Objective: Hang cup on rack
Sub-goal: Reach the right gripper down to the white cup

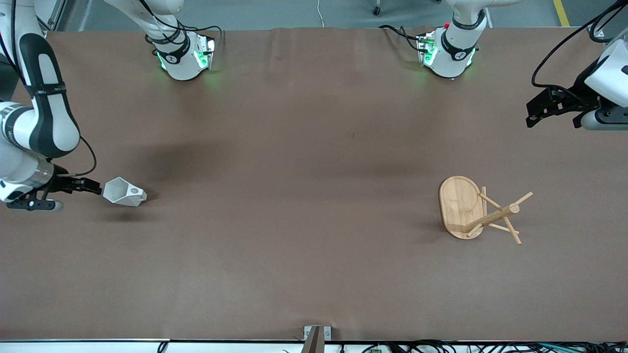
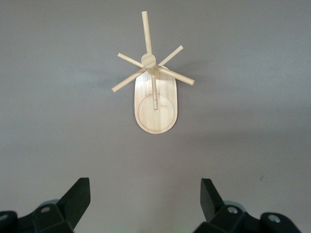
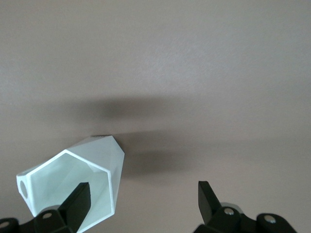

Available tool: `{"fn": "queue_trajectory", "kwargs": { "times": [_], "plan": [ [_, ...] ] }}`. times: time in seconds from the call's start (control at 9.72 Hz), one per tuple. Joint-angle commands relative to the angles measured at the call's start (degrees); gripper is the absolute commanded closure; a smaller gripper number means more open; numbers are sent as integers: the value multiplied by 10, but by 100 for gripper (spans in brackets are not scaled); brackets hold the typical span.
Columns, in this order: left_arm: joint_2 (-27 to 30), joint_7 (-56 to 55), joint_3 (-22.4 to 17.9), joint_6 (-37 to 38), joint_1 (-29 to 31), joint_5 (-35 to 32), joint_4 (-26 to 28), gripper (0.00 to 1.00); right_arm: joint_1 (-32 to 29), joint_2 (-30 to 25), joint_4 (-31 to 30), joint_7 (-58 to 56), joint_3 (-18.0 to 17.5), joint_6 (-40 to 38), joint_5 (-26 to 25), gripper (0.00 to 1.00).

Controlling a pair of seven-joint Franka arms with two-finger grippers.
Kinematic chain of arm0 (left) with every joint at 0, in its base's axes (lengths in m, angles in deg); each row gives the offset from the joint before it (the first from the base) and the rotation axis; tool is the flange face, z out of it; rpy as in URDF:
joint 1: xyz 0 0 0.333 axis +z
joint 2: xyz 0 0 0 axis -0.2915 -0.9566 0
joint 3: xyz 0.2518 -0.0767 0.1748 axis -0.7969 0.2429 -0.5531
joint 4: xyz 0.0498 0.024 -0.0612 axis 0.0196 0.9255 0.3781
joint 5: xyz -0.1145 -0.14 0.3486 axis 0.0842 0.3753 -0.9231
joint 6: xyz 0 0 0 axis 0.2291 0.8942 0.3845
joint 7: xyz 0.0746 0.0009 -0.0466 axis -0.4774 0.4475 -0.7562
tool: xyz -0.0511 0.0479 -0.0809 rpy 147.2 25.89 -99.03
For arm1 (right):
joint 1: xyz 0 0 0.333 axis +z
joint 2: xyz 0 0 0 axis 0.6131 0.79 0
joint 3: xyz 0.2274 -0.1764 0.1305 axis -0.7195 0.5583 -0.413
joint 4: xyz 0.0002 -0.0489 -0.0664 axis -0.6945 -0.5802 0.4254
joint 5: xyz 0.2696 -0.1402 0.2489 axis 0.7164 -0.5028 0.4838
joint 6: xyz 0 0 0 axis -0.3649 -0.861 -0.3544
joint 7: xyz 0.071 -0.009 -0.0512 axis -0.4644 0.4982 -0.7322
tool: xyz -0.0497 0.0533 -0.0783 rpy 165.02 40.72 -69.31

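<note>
The white faceted cup (image 1: pixel 120 192) lies on its side at the right arm's end of the table, its wide mouth turned toward my right gripper (image 1: pixel 91 192). That gripper is open and low beside the cup. In the right wrist view one finger (image 3: pixel 80 201) sits at the cup's (image 3: pixel 104 155) mouth and the other stands outside it, with the rim wall between them. The bamboo rack (image 1: pixel 461 206) stands upright toward the left arm's end. My left gripper (image 1: pixel 530 113) hangs open and empty high over that end; its wrist view looks down on the rack (image 2: pixel 155 114) past the gripper (image 2: pixel 146 187).
The brown table (image 1: pixel 304 196) stretches bare between cup and rack. Both arm bases (image 1: pixel 184 59) stand along the edge farthest from the front camera. A small metal bracket (image 1: pixel 316 336) sits at the nearest edge.
</note>
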Motion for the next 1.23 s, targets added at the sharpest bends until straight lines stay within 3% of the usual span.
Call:
{"fn": "queue_trajectory", "kwargs": {
  "times": [0.0,0.31,0.51,0.72,0.93,1.13],
  "plan": [
    [-11,3,4,1,4,4,4,0,-3,-5,-21,-9,-7,5,28,3],
    [-14,0,4,1,4,6,3,0,2,-4,-35,-11,-8,5,41,5],
    [-19,-1,4,1,4,4,2,0,2,6,-35,-12,-8,6,41,17],
    [-19,-1,4,1,3,5,2,0,5,13,-35,-12,-9,11,43,64],
    [-19,-3,4,1,2,4,2,0,5,13,-35,-12,-9,10,67,96],
    [-19,-3,4,1,3,4,3,0,5,13,-30,-9,-11,7,69,100]
  ]
}}
